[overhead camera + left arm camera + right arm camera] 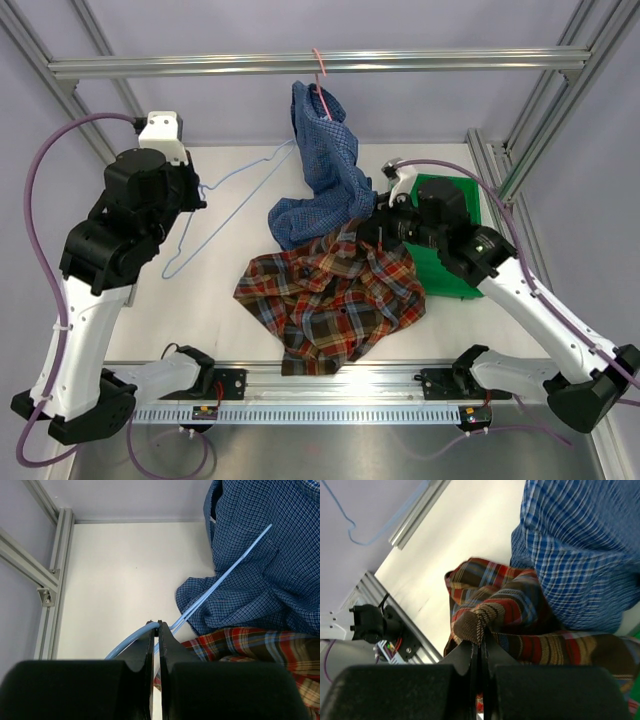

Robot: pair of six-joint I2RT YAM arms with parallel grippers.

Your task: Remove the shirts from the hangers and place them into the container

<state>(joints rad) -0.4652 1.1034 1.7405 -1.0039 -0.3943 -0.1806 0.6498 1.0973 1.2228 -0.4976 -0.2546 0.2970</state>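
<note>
My left gripper (159, 625) is shut on the wire of the light blue hanger (226, 569), held off the table at the left (199, 197); no shirt hangs on it. The blue checked shirt (322, 165) hangs from the pink hanger (320, 78), which is hooked on the top rail, and its lower part bunches on the table. The plaid shirt (335, 295) lies spread at the front middle. My right gripper (480, 639) is shut on a fold of the plaid shirt (492, 607) at its far right edge (378, 228). The green container (455, 275) sits at the right, partly under my right arm.
An aluminium frame rail (300, 64) crosses the back, with uprights at both sides. A rail (330, 375) with the arm bases runs along the near edge. The blue shirt (575, 555) hangs close above my right gripper.
</note>
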